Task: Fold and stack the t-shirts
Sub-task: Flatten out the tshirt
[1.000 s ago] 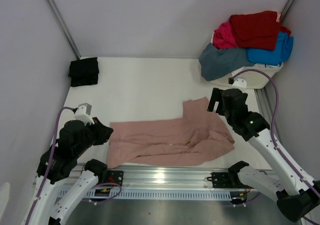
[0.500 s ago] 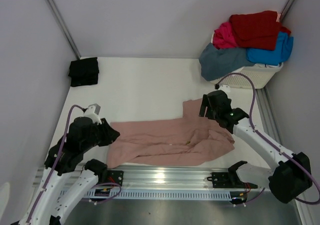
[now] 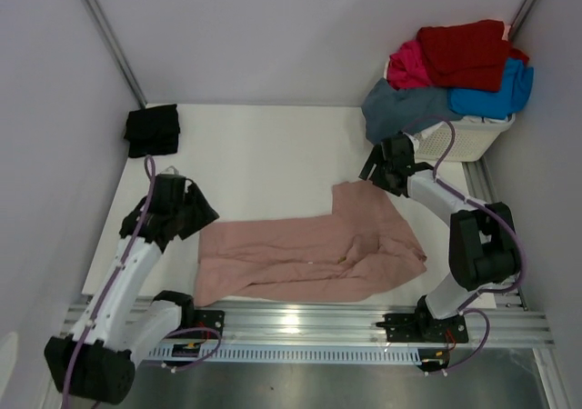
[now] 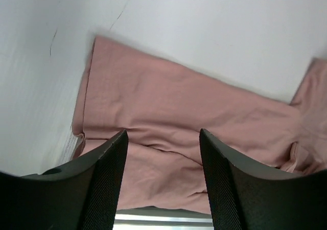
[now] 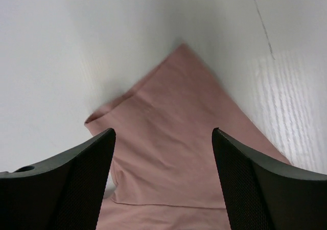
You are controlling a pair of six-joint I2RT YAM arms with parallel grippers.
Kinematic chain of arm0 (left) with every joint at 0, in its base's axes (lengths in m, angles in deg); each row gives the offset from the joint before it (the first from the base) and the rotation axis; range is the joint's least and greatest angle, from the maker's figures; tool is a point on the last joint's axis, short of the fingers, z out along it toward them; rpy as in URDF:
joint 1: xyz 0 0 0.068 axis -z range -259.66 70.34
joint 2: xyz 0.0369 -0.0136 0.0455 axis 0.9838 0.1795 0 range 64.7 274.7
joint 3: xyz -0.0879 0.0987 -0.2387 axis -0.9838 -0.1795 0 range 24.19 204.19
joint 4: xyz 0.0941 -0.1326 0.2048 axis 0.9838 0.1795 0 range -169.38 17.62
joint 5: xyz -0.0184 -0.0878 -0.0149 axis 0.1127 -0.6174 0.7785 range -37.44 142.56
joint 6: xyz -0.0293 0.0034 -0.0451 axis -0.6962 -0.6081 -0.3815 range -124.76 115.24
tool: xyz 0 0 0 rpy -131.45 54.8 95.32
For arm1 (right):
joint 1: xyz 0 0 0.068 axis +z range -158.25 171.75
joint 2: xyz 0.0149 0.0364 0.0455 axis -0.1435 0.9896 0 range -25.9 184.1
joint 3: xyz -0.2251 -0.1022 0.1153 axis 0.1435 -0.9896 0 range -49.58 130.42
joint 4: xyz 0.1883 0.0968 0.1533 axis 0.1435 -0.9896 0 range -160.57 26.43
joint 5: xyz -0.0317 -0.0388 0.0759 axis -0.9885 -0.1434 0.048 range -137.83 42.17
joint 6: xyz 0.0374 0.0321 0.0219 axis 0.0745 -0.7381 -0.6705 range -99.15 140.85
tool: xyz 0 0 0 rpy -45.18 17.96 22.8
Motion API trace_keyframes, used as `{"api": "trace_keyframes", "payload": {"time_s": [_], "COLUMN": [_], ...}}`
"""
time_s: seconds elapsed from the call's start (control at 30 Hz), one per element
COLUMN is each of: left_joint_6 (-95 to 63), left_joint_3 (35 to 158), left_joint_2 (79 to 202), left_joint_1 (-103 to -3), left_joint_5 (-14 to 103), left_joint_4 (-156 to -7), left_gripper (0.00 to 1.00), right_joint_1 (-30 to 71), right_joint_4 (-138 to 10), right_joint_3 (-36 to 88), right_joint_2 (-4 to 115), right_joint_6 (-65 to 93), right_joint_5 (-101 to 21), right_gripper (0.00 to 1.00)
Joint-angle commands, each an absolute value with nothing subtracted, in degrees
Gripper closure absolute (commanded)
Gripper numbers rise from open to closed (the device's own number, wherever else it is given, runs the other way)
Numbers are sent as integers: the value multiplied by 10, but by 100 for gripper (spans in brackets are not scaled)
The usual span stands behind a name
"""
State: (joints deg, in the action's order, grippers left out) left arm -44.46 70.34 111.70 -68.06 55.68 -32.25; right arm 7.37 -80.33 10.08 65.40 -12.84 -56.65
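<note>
A dusty-pink t-shirt (image 3: 309, 254) lies crumpled across the near middle of the white table, one sleeve (image 3: 359, 195) pointing toward the back. My left gripper (image 3: 202, 215) hovers just off its left edge, open, with pink cloth (image 4: 179, 102) below the jaws and nothing between them (image 4: 162, 133). Over the far tip of the sleeve (image 5: 168, 117), my right gripper (image 3: 373, 167) is also open and empty (image 5: 163, 131). A folded black t-shirt (image 3: 153, 129) sits at the back left. Red (image 3: 464, 50), magenta (image 3: 409, 65), bright-blue (image 3: 496, 91) and slate-blue (image 3: 405, 109) t-shirts are heaped on the basket.
The white slatted laundry basket (image 3: 473, 138) stands at the back right corner, close behind my right gripper. Grey walls close in on both sides. A metal rail (image 3: 300, 323) runs along the table's near edge, in front of the pink shirt.
My left gripper has moved away from the near edge and its jaws have widened. The right arm has moved down and a little to the left, to the sleeve tip.
</note>
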Motion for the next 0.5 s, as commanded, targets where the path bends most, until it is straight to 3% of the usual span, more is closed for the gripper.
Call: {"api": "trace_keyframes", "payload": {"time_s": [0.0,0.23,0.47], "left_joint_6": [-465,-496,-472], "left_joint_3": [696,636,697], "left_joint_2": [1179,1281,1394], "left_joint_1": [-735,-836,-881], "left_joint_5": [497,371,426], "left_joint_4": [-358,-451,-445], "left_gripper": [38,39,44], "right_joint_1": [72,77,78], "right_joint_4": [-781,-753,-734], "right_joint_3": [142,105,57], "right_joint_2": [678,652,606], "right_joint_6": [-140,-147,-151], "right_joint_5": [-542,-533,-528], "right_gripper": [20,19,19]}}
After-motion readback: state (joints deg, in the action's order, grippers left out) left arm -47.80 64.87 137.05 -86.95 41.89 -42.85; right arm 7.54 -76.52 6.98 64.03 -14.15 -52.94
